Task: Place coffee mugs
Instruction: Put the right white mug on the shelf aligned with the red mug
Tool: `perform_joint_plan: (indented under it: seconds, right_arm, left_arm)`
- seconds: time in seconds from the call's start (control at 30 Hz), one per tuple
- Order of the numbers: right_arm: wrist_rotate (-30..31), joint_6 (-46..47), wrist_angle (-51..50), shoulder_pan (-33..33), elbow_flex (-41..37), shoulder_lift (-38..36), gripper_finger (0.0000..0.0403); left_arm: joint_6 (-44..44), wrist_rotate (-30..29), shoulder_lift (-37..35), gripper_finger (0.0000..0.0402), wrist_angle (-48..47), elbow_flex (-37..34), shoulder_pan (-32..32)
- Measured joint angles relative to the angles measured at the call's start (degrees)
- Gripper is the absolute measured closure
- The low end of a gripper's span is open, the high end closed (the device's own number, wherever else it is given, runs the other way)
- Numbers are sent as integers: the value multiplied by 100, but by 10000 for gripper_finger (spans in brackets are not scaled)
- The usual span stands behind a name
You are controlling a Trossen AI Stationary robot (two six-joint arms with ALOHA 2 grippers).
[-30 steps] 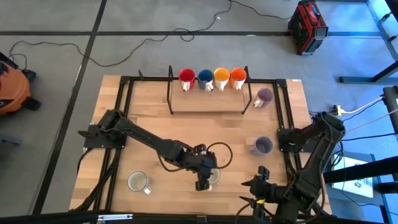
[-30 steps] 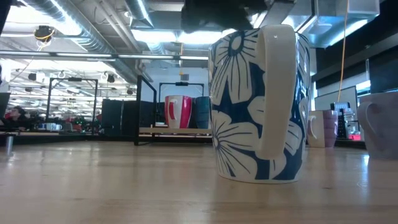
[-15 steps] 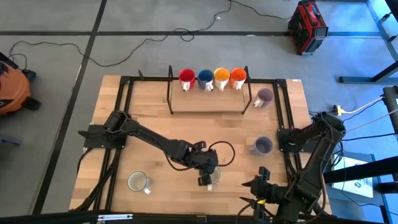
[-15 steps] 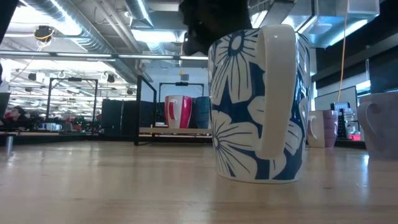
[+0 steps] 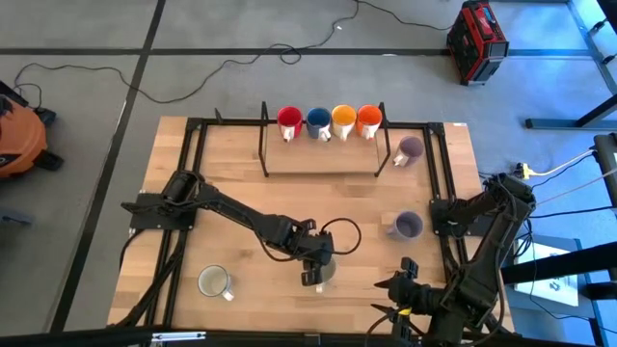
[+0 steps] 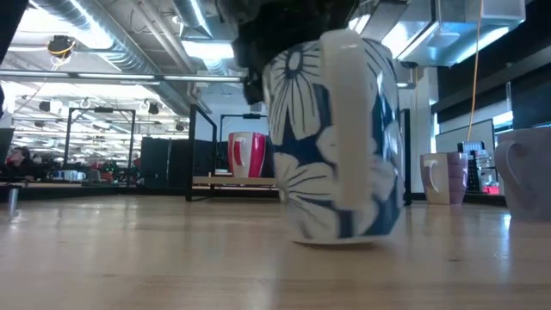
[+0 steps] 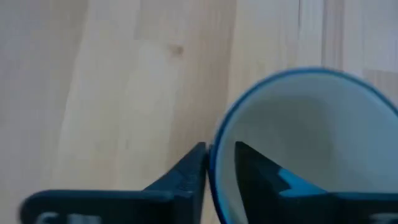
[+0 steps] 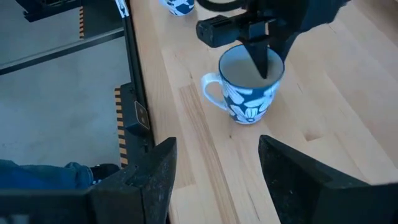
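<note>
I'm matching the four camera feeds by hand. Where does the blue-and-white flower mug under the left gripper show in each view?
High view: flower mug, near table edge, mostly hidden under the left gripper.
Low view: fills the centre, tilted.
Left wrist view: blue rim, one finger inside, one outside.
Right wrist view: upper centre.
Shared landmark: the left gripper on its rim.

Surface [image 5: 231, 173]: open centre; rack [image 5: 318, 159] with mugs [image 5: 328, 120] at far edge; purple mugs [image 5: 407, 225] along right.
</note>
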Motion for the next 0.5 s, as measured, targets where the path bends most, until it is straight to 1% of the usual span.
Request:
perform_joint_plan:
  seconds: [0.13, 0.23, 0.37, 0.5]
  right_arm:
    - [17, 0, 2, 0, 0, 0, 189]
    - [161, 4, 12, 0, 0, 0, 189]
    - [200, 4, 14, 0, 0, 0, 189]
    - [206, 7, 20, 0, 0, 0, 189]
  left_arm:
    - [66, -28, -6, 379, 10, 0, 2]
    - [90, -11, -7, 380, 39, 0, 2]
    - [59, -6, -42, 380, 16, -1, 2]
    - [55, -11, -384, 380, -165, -15, 0]
